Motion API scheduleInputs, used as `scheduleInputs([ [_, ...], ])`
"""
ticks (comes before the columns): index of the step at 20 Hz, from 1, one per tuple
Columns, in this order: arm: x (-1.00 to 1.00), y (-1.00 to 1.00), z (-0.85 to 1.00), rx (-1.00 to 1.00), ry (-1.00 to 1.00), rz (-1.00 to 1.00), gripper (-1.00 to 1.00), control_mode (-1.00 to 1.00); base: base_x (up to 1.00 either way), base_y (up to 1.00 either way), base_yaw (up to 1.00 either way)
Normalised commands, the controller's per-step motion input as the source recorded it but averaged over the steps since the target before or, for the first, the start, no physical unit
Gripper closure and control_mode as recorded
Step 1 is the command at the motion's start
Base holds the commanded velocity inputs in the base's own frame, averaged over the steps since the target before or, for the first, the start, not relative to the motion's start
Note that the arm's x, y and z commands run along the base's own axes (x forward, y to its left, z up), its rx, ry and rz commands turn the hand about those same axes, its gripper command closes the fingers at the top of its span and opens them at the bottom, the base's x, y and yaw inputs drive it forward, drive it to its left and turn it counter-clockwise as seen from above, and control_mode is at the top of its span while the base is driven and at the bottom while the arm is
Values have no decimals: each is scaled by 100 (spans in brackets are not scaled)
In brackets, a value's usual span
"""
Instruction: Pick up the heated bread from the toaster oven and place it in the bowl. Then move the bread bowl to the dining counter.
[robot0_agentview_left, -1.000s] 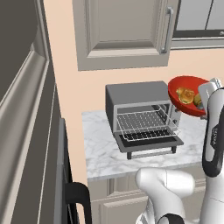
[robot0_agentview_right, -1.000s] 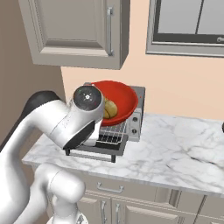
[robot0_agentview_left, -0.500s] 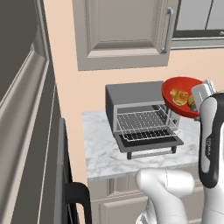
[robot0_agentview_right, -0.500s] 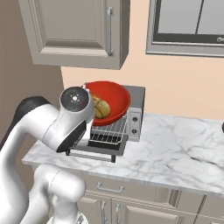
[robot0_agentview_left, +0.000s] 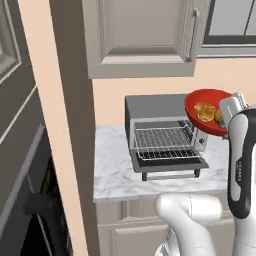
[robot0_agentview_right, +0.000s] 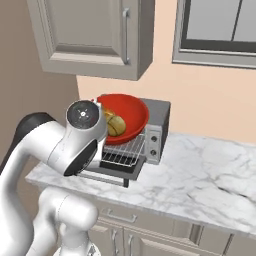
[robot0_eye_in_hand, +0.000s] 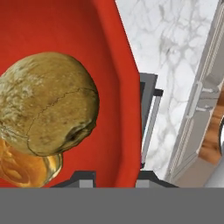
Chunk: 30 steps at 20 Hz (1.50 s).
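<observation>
My gripper (robot0_eye_in_hand: 116, 178) is shut on the rim of the red bowl (robot0_agentview_left: 210, 120) and holds it tilted in the air, in front of the toaster oven's (robot0_agentview_left: 155, 107) right side. In the bowl (robot0_agentview_right: 131, 116) lies the heated bread (robot0_eye_in_hand: 50, 103), a golden-brown lump, beside a paler orange-yellow piece (robot0_eye_in_hand: 24, 166). The bread (robot0_agentview_right: 116, 125) rests low in the tilted bowl. The toaster oven (robot0_agentview_right: 157, 131) stands with its door (robot0_agentview_left: 170, 164) dropped open and its wire rack (robot0_agentview_left: 162, 140) bare. My own wrist hides the fingers in the right base view. The dining counter is out of view.
The oven sits on a marble top (robot0_agentview_right: 210, 170) over beige cabinets (robot0_agentview_left: 130, 230). A wall cabinet (robot0_agentview_left: 142, 37) hangs right above it, a window (robot0_agentview_right: 220, 30) to its right. A dark tall appliance with a black handle (robot0_agentview_left: 37, 205) stands at the left.
The arm has swung the held bowl a little to the left and slightly lower in front of the oven. The grip on the rim is unchanged.
</observation>
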Motion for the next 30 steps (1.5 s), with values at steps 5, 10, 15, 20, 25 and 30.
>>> scheduleInputs([
  [5, 0, 0, 0, 0, 0, 0, 100, 100, -37, -79, 48],
  [10, 0, 0, 0, 0, 0, 0, 100, 100, -53, -35, 91],
  [15, 0, 0, 0, 0, 0, 0, 100, 100, -10, -13, 100],
  [20, 0, 0, 0, 0, 0, 0, 100, 100, -1, -2, 100],
  [25, 0, 0, 0, 0, 0, 0, 100, 100, -36, -10, 97],
  [30, 0, 0, 0, 0, 0, 0, 100, 100, -24, -5, 99],
])
